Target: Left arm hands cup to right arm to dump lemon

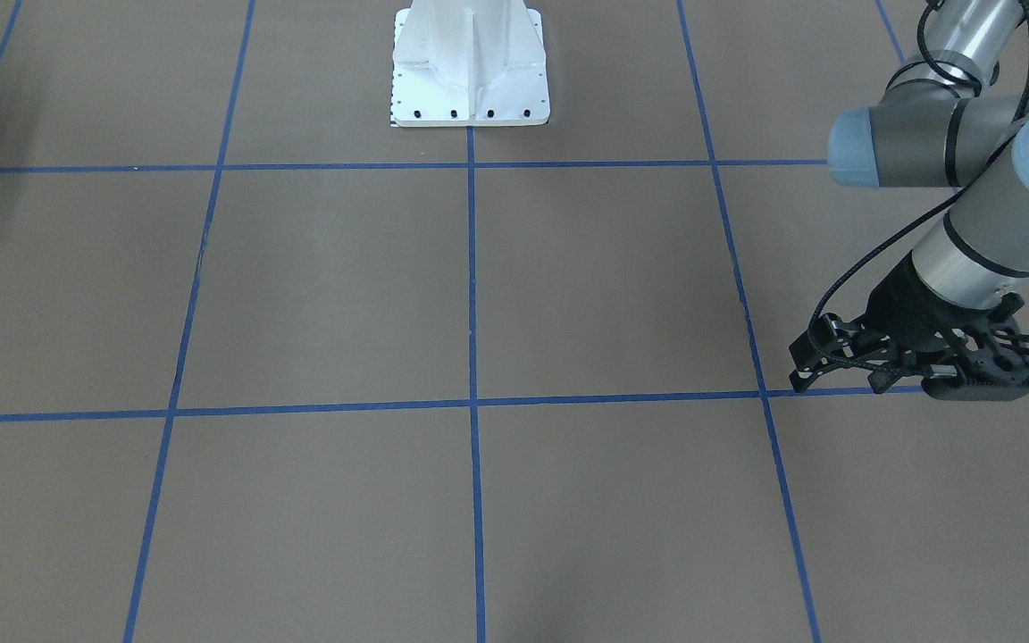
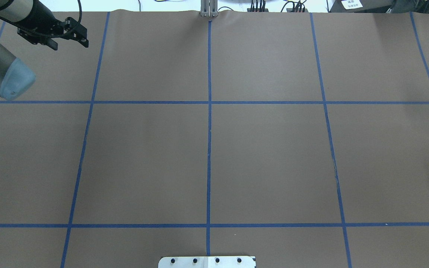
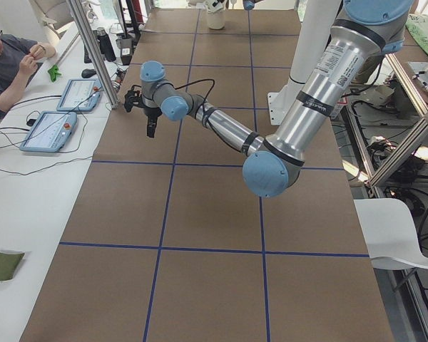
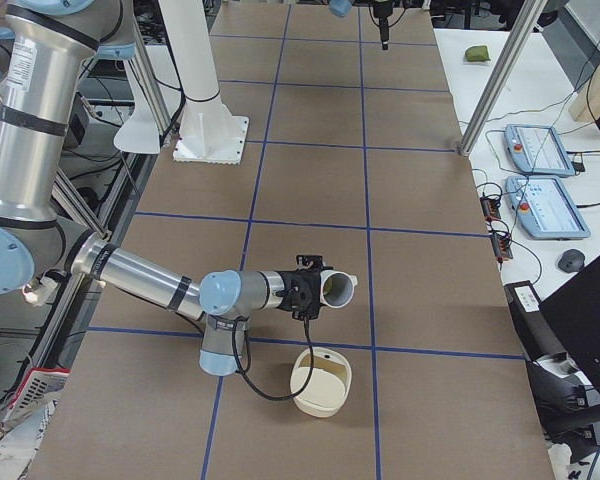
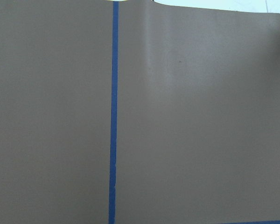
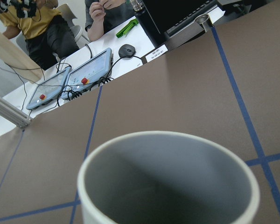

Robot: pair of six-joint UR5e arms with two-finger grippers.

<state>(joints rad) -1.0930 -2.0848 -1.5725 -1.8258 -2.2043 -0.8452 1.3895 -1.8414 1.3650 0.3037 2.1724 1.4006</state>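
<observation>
**Cup** [image 6: 170, 186] tipped on its side at the right gripper [image 4: 310, 291], just beyond the cream bowl [image 4: 320, 382]. No lemon visible near the mouth. Closure of the right jaws: closed on the cup. Left gripper [image 1: 891, 377] spread and empty, well apart from the bowl.

**Risks:**
- Lemon rolling wide of the bowl if the mouth is not over it.
- Cup slipping while tilted.

**Count:** one cup, one bowl, two grippers.

Table: brown cover [image 2: 274, 167], blue tape grid [image 2: 209, 149]. White bench [image 3: 28, 192] runs along the far edge, with two pendants [image 3: 48, 132] on it and an operator [image 3: 7, 64] seated there. Aluminium post [image 3: 93, 50] at that edge. White chair [image 3: 399, 235] off the robot-side edge. Light even, soft.
</observation>
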